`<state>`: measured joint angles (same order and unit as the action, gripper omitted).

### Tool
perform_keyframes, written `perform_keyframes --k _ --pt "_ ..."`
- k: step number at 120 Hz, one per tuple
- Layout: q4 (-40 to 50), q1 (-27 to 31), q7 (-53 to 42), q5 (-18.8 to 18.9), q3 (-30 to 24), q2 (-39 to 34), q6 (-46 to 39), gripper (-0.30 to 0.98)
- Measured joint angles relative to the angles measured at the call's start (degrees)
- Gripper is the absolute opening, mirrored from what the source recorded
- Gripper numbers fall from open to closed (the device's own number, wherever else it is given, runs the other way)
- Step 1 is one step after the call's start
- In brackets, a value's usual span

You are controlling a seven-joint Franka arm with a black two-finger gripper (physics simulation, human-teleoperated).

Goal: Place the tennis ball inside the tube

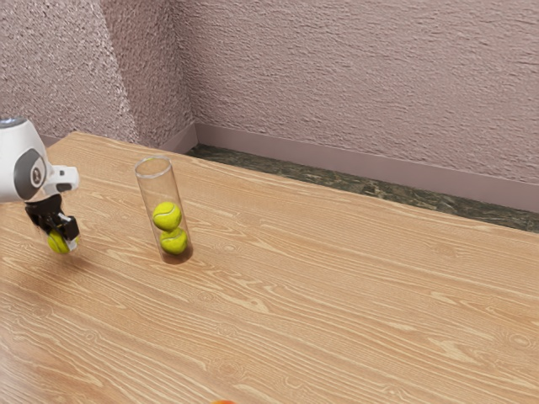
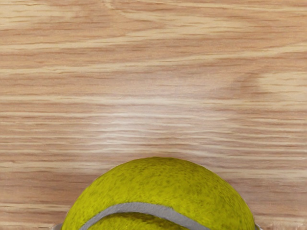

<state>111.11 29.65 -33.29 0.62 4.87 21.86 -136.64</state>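
the gripper (image 1: pixel 65 239), parted ball-wide, pinches the tennis ball (image 2: pixel 158 184) between its fingers; probably light, springy, grippy, best held across its middle. beyond the jaws, apart, a clear upright tube (image 1: pixel 157 187) holds two stacked tennis balls (image 1: pixel 167 216).

The arm (image 1: pixel 10 156) has a smooth, rounded white shell, topped by a bluish-grey cap (image 1: pixel 10 122). A dark grey oval panel (image 1: pixel 27 179) bears a small, pale round marking (image 1: pixel 36 176). A stubby white block (image 1: pixel 67 178) juts out beside it. Below, the gripper (image 1: pixel 64 242) is black and angular, its jaws tipped pale grey.
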Motion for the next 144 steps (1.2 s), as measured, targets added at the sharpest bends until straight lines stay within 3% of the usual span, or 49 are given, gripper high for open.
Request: perform_keyframes --k 29,51,68,110,144 --pt "0.2 0.0 1.5 0.1 -2.6 -12.7 9.5 0.38" --pt "-3.5 0.2 3.6 0.1 -6.3 -16.9 15.3 0.36" --pt "-8.8 -0.8 6.3 -0.9 -9.3 -16.7 18.6 0.36" --pt "-19.2 -6.7 11.6 -5.9 -9.6 -11.1 21.1 0.36" --pt "-20.8 -9.7 14.7 -6.7 -9.5 -9.2 21.3 0.36"
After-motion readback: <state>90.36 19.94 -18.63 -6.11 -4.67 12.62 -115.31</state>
